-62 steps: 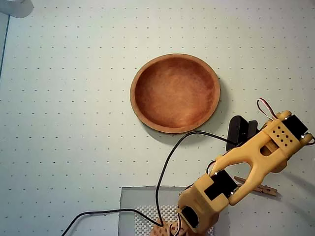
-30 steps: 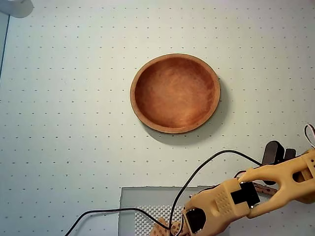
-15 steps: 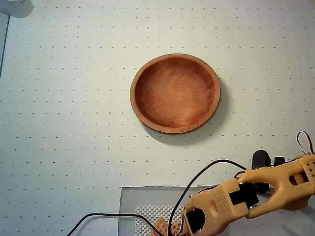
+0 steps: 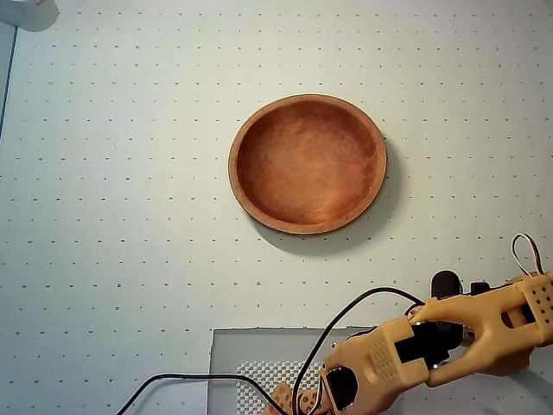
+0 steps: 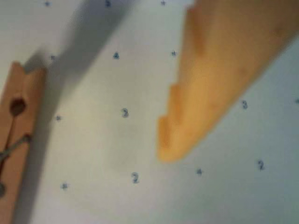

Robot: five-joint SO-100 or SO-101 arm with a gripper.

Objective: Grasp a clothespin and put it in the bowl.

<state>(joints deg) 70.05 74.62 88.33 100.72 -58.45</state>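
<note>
At the left edge of the wrist view lies the clothespin (image 5: 16,135), flat on the counter (image 5: 117,140), its length running up and down the frame, with its metal spring wire showing toward the lower part. One orange finger (image 5: 205,93) of the hand comes down from the upper right of that frame, its stepped tip ending near the middle, well apart from the clothespin with bare dotted surface between them. Only this one finger shows, but the hand is partly open; nothing is pinched at the visible tip.

From overhead, the orange arm (image 4: 415,350) stretches across the lower right corner, reaching toward the right edge, and it covers the spot where the clothespin would be, so the pin is not visible from above. A black cable (image 4: 328,337) loops from the arm's base up and over toward its dark motor parts. The bowl (image 4: 308,163) sits empty above the centre of the frame, well apart from the arm. A grey mat (image 4: 259,354) lies under the arm's base at the bottom edge, and a pale rounded object (image 4: 26,12) peeks in at the upper left corner.
</note>
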